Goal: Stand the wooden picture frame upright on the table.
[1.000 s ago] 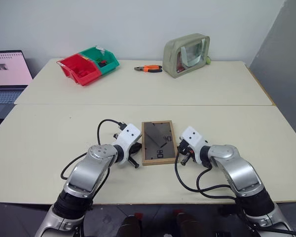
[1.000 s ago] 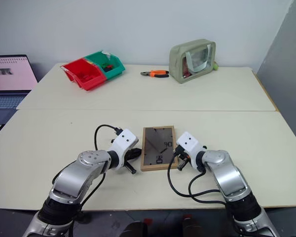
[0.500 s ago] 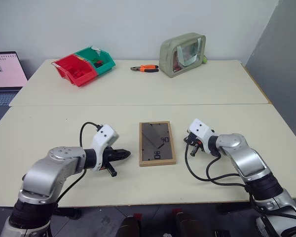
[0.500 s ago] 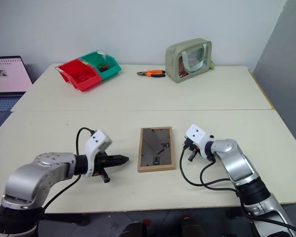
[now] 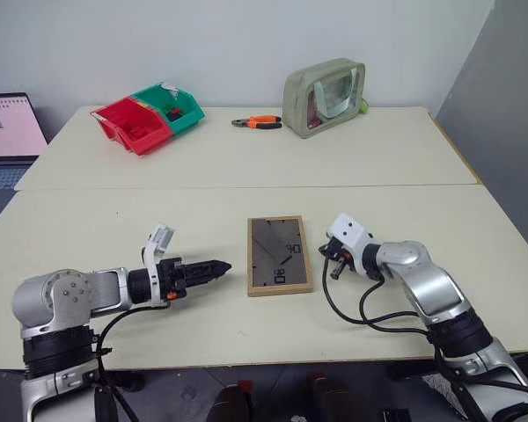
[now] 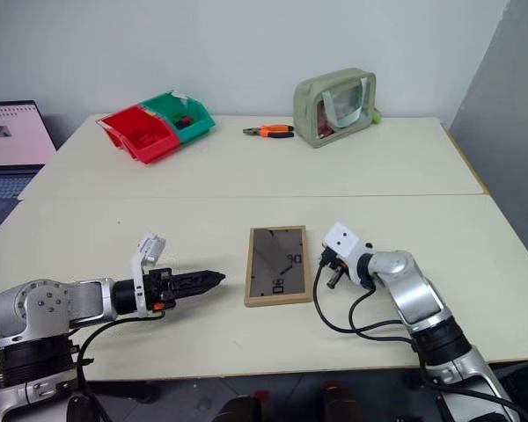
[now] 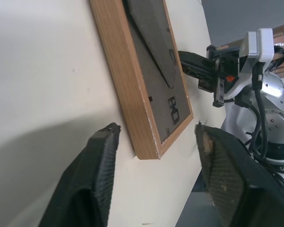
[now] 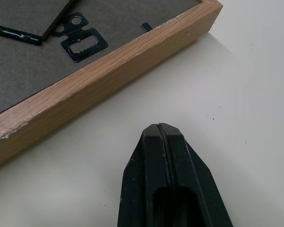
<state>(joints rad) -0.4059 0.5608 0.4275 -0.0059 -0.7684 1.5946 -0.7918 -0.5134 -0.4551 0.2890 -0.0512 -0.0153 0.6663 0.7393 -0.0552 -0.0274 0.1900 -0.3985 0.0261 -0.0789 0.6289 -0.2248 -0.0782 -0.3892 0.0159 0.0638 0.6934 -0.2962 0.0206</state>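
While the pale table [image 5: 405,167] spreads wide under a white wall, the wooden picture frame [image 5: 279,255] lies flat near its front edge, back panel up, long axis running front to back. Either side, the left gripper [image 7: 156,163] gapes empty; the right gripper [image 8: 163,135] is pinched closed, holding nothing.

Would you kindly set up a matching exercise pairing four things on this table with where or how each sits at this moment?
Things:
1. wooden picture frame
2. left gripper
3. right gripper
4. orange-handled pliers

States:
A. fingers shut, tips near the frame's edge, not touching it
B. lying face down, dark back panel up
C. on the far half of the table, between the bins and the pouch
D. fingers apart, aimed at the frame's side, holding nothing

Pairs: 1-B, 2-D, 3-A, 4-C
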